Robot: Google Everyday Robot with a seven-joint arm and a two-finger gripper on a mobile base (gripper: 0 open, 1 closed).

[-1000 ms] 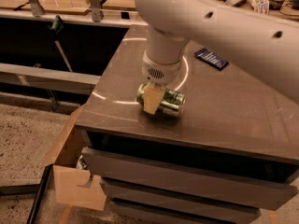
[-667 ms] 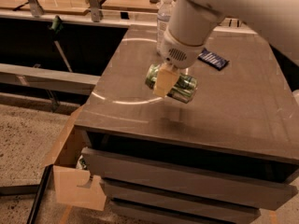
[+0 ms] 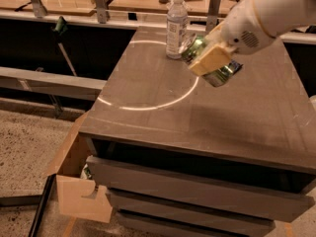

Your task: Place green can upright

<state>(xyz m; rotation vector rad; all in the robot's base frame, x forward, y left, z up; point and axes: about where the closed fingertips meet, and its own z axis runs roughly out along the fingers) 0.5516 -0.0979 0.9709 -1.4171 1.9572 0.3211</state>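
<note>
The green can (image 3: 219,74) is a shiny green drink can, held tilted in the air above the grey table (image 3: 163,112), right of its middle. My gripper (image 3: 210,60) is shut on the can; a tan finger pad (image 3: 210,59) lies across its side. The white arm reaches in from the upper right. The can's top and pull-tab are hidden.
A clear plastic bottle (image 3: 177,27) with a white label stands upright at the table's back, just left of the gripper. A pale ring of light (image 3: 148,106) lies on the tabletop. Drawers sit below the table; a cardboard box (image 3: 74,181) stands on the floor at left.
The gripper has lifted the can off the tabletop and carried it up and to the right, tilting it; the arm has also moved aside, so the bottle now shows.
</note>
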